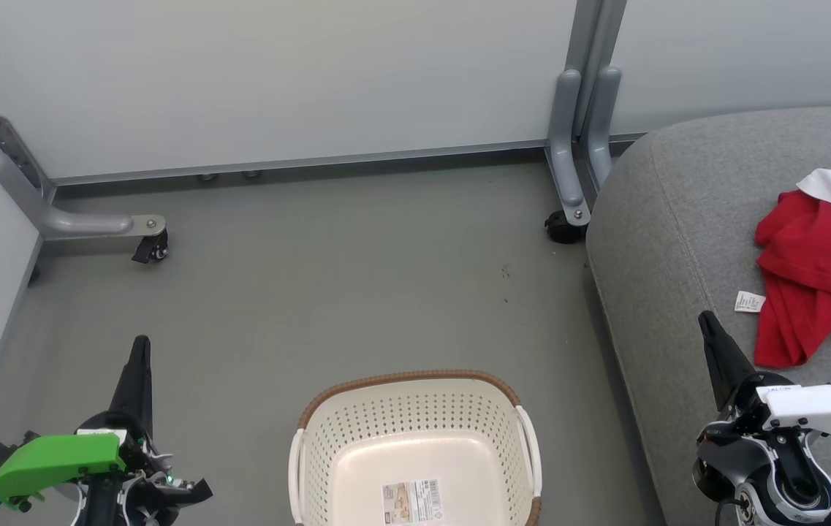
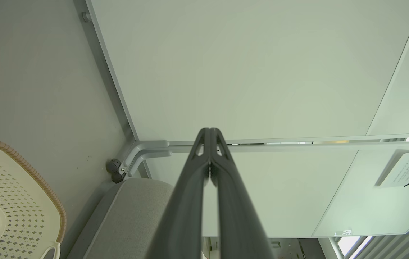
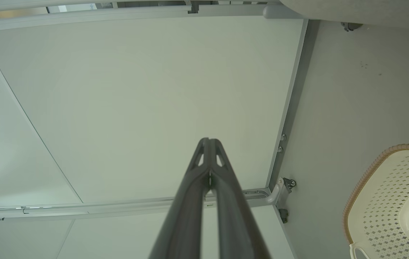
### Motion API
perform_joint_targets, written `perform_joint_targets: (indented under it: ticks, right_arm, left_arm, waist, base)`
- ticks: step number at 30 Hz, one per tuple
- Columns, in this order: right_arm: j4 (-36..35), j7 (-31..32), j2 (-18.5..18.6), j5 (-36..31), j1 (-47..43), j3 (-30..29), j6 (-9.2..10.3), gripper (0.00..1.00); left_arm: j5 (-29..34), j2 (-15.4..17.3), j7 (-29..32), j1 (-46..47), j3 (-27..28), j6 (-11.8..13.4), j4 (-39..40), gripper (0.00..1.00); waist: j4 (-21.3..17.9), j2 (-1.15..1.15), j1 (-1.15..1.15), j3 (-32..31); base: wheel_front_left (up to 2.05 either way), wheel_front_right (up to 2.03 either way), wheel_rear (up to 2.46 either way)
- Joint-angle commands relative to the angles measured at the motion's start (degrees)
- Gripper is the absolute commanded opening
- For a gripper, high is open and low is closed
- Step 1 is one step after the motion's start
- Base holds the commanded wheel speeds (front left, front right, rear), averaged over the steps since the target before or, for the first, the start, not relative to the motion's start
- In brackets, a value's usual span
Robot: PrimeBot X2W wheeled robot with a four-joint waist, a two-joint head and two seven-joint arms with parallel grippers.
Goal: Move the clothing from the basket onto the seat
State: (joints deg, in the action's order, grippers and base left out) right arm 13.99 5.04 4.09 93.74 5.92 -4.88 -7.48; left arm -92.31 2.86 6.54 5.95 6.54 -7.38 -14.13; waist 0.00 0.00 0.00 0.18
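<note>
On seat [image 1: 671, 241], head view: red clothing [image 1: 817, 277] heaped; basket [image 1: 408, 378] on floor [image 1: 313, 285], sticker [image 1: 411, 502] on its bottom. Wrist views: left gripper [image 2: 209, 133], right gripper [image 3: 209, 142] fingertips pressed together, both aimed at pale wall panels [image 2: 244, 72].

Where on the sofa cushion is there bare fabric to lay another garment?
On the sofa cushion, bare fabric runs between its rounded left edge and the red jerseys, and behind them to its back edge. The right side is crowded by the jerseys and their label tag; the right end effector hangs over the front.
</note>
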Motion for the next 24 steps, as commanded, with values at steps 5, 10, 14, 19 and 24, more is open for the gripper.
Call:
perform_joint_targets:
  ticks: [5,10,14,19,24]
  right_arm:
    - [0.1,0.4,-0.2,-0.2,0.4,-0.3,-0.02,0.00]
    - [0.1,0.5,-0.3,-0.3,0.4,-0.3,-0.03,0.00]
    - [0.1,0.5,-0.3,-0.3,0.4,-0.4,-0.02,0.00]
    - [0.1,0.6,-0.4,-0.4,0.4,-0.5,-0.02,0.00]
    - [0.2,0.7,-0.4,-0.5,0.5,-0.6,-0.03,0.00]
  left_arm:
    - [-0.2,0.0,0.2,0.6,0.1,-0.3,0.1,0.00]
    - [-0.2,0.0,0.2,0.6,0.1,-0.3,0.1,0.00]
    - [-0.2,0.0,0.2,0.6,0.1,-0.3,0.1,0.00]
    - [-0.2,0.0,0.2,0.6,0.1,-0.3,0.1,0.00]
    - [-0.2,0.0,0.2,0.6,0.1,-0.3,0.1,0.00]
  waist:
    - [0.0,0.00,0.00,0.0]
    - [0.0,0.00,0.00,0.0]
    - [0.0,0.00,0.00,0.0]
    - [0.0,0.00,0.00,0.0]
    - [0.0,0.00,0.00,0.0]
  base:
    - [0.00,0.00,0.00]
    - [0.00,0.00,0.00]
    - [0.00,0.00,0.00]
    - [0.00,0.00,0.00]
    - [0.00,0.00,0.00]
